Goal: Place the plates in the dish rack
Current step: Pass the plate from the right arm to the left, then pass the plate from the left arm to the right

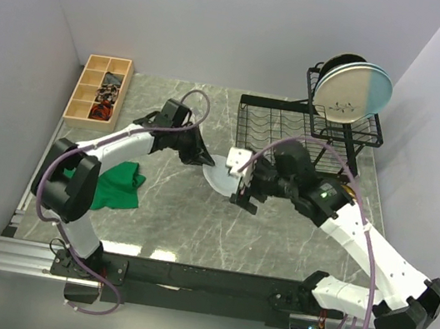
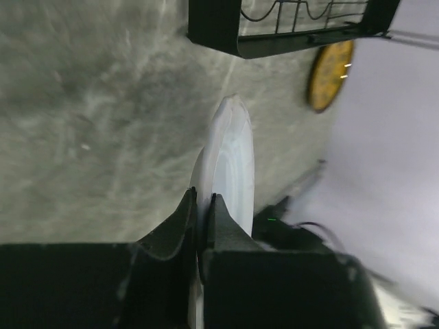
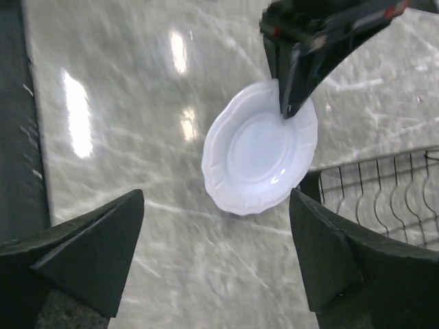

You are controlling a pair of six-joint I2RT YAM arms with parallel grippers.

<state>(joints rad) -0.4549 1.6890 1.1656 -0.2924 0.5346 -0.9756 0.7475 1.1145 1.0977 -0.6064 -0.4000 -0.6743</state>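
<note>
1 pale white plate (image 3: 259, 156); 1 cream-and-blue plate (image 1: 354, 92) and 1 black plate (image 1: 343, 58) upright in the raised basket; 1 yellow plate (image 2: 330, 75). That makes 4 that can be told apart. Also 1 dish rack (image 1: 269, 126), 1 wooden compartment box (image 1: 90, 79), 1 green cloth (image 1: 119, 186).

Our grey marbled table (image 1: 192, 227) and what rests on it.
We see the black wire dish rack (image 1: 271, 124) standing at its far right, the wooden compartment box (image 1: 99, 66) at the far left corner, and a crumpled green cloth (image 1: 119, 186) lying on the left side, nearer us, well apart from rack and box.
</note>
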